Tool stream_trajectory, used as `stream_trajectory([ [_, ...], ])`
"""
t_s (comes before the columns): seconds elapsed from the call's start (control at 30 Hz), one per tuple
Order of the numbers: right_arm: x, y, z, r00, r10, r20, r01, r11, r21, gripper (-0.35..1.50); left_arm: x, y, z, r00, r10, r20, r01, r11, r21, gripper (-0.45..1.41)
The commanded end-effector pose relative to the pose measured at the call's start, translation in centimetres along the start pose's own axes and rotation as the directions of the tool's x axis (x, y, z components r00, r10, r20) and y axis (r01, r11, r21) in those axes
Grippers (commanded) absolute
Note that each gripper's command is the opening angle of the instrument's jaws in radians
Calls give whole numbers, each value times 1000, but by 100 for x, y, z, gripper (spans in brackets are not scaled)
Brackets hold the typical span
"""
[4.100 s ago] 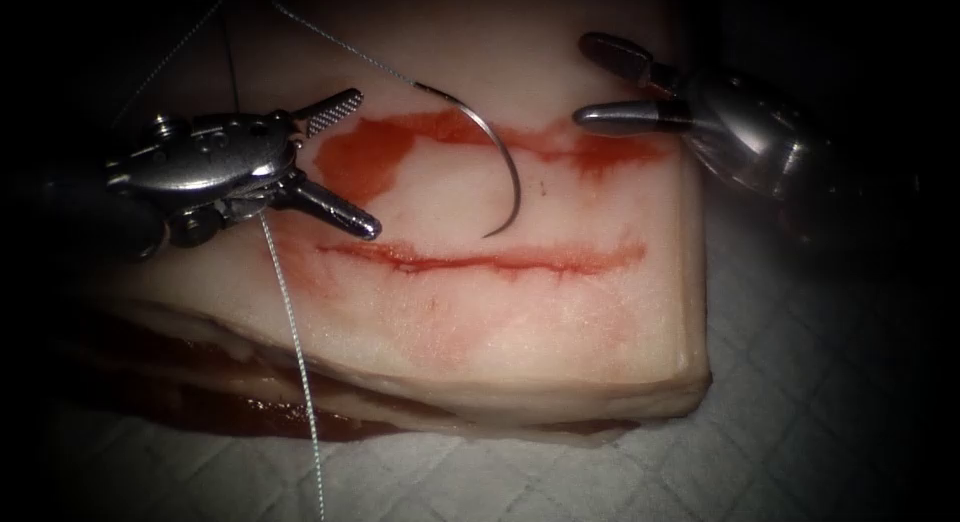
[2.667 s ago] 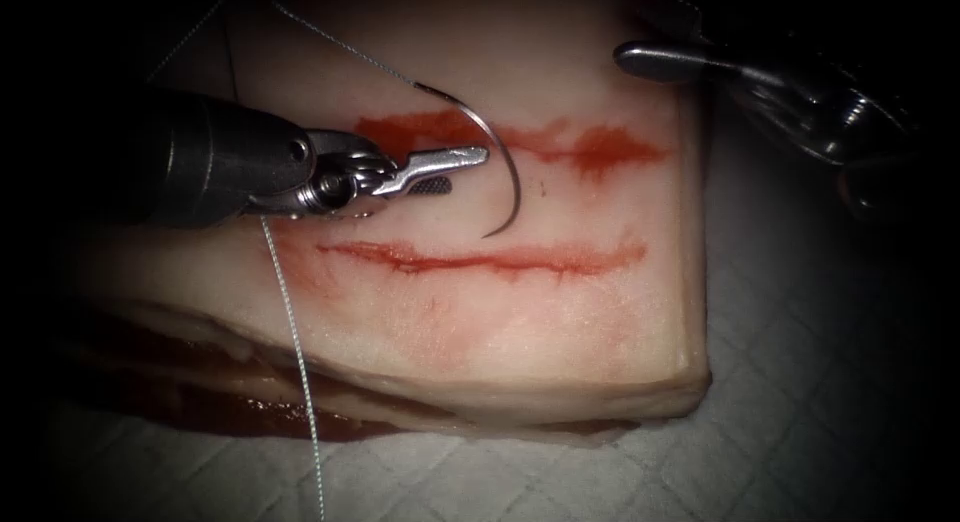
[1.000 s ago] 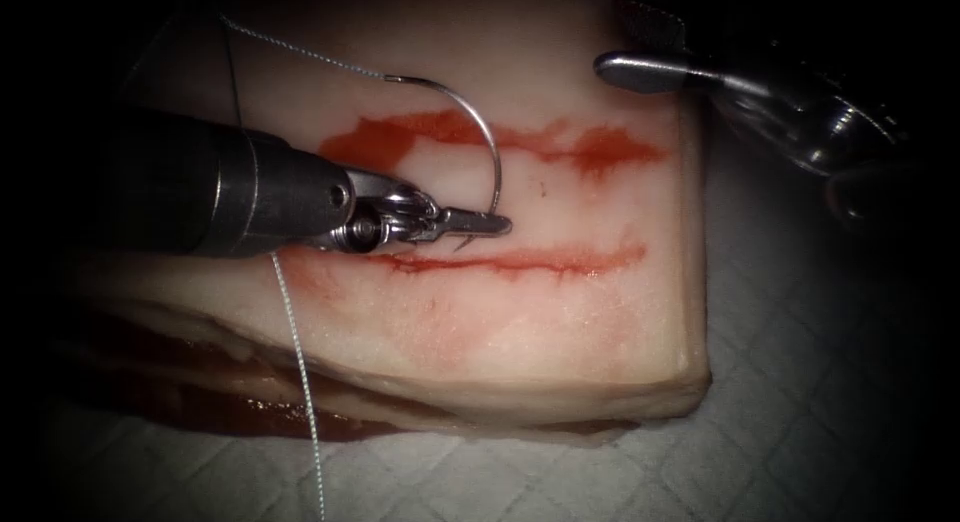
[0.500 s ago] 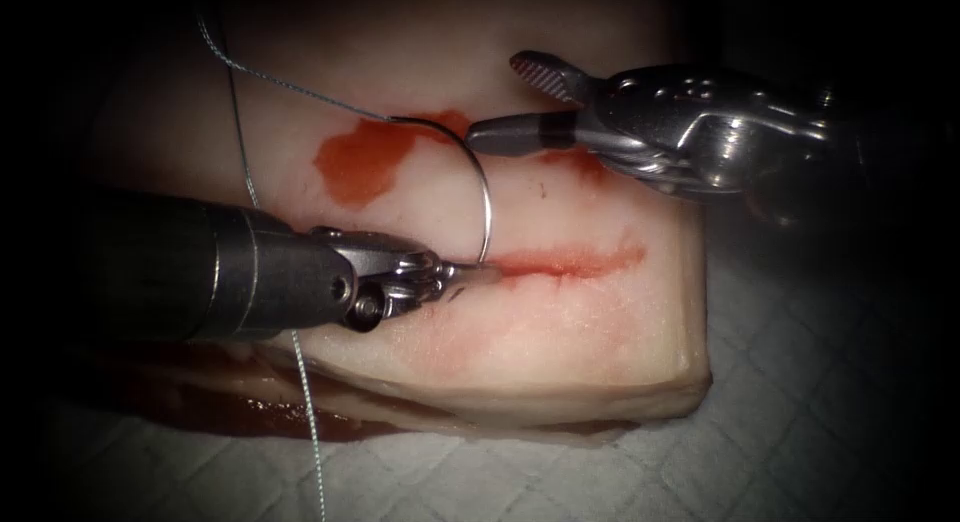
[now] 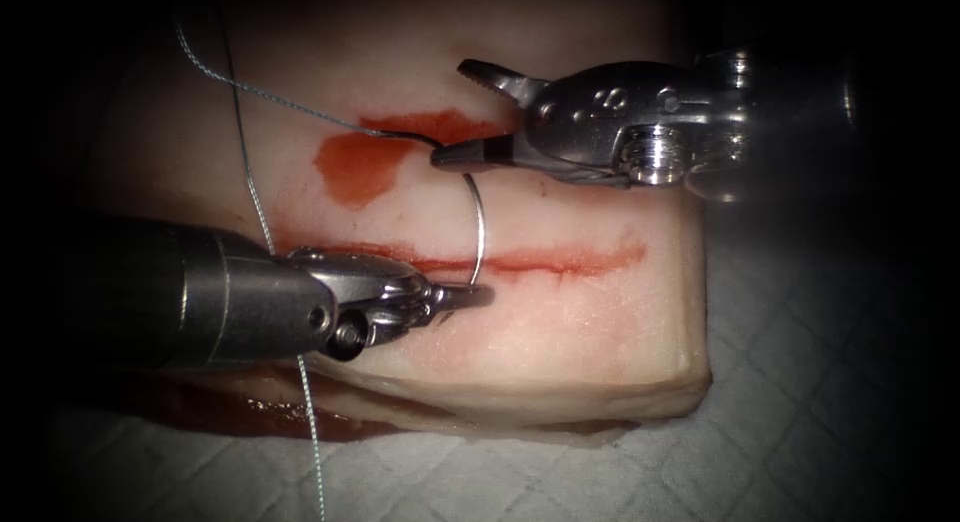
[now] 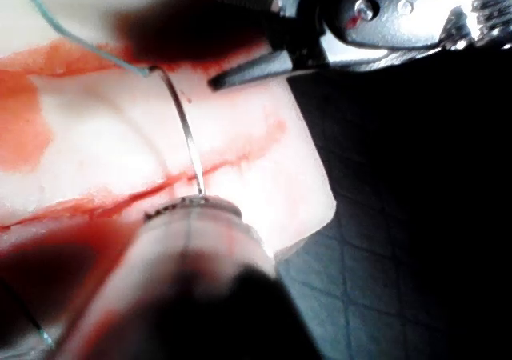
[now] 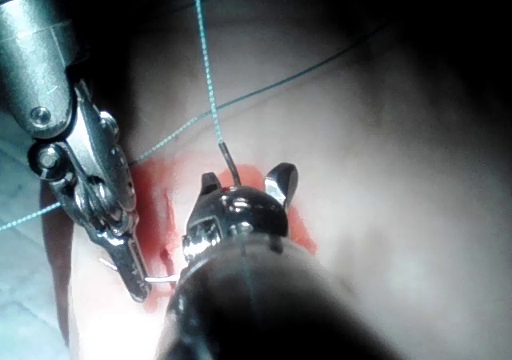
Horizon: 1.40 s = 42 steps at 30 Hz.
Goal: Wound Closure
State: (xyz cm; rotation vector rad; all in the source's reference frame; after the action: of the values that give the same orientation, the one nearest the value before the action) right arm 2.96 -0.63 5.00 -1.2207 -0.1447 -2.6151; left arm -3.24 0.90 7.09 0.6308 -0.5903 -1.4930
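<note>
The needle (image 5: pixel 481 227) is held near its pointed end between the pressed-together fingers of the left tool (image 5: pixel 470 294), which pinch it right at the cut (image 5: pixel 560 261). From that grip the curve arcs up over the tissue (image 5: pixel 560 322) toward the right tool (image 5: pixel 465 117). The right tool's fingers are spread: the lower finger lies just beside the needle's tail end, where the thread (image 5: pixel 250 182) joins it, and the upper finger stands apart above it. They hold nothing as far as the endoscope view shows. In the left wrist view the needle (image 6: pixel 186 140) runs down into the left tool's own fingers, close to the cut (image 6: pixel 240 162); whether the point has entered the tissue cannot be told, since the fingers cover it. In the right wrist view the thread (image 7: pixel 206 64) meets the needle's tail just ahead of the spread fingers of the right tool (image 7: pixel 244 186), with the left tool (image 7: pixel 132 284) off to one side.

Over the last few seconds the left tool has picked the needle up from where it lay loose on the tissue and carried it down to the cut, while the right tool has come in from the far edge to the needle's tail.

As to progress, I judge the closure barely begun: the cut lies open along its length with no stitch across it, red fluid (image 5: pixel 350 167) stains the tissue beyond the right tool's fingers, and the thread trails slack past the left tool's shaft and off onto the surface (image 5: pixel 800 422)
</note>
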Motion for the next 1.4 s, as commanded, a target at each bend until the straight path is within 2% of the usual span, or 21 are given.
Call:
stream_trajectory([
  [0.03, 0, 2, 14, 1000, -3, 7, 3, 1000, -2, 88, 0, -2, 7, 1000, 5, 1, -5, 1000, 0, -45],
  [0.23, 0, 11, 22, 999, -7, 35, 9, 999, -35, 80, 2, -3, 7, 1000, 9, 3, -9, 1000, -2, -45],
  [0.43, -3, 15, 25, 1000, -9, 20, 10, 999, -43, 69, 3, -4, 7, 1000, 14, 4, -14, 1000, -2, -45],
  [0.6, -6, 18, 32, 1000, -9, 11, 10, 999, -43, 48, 4, -8, 8, 1000, 23, 6, -23, 1000, -5, -45],
  [0.67, -7, 19, 36, 1000, -9, 10, 10, 999, -41, 26, 5, -9, 9, 1000, 22, 7, -22, 1000, -6, -45],
  [1.13, -2, 24, 46, 999, -50, 9, 51, 998, -38, -10, 7, -10, 8, 999, 39, 4, -39, 999, -11, -45],
  [1.4, 0, 26, 45, 999, -53, 8, 53, 998, -40, 2, 8, -11, 7, 999, 51, -2, -51, 999, -18, -45],
])
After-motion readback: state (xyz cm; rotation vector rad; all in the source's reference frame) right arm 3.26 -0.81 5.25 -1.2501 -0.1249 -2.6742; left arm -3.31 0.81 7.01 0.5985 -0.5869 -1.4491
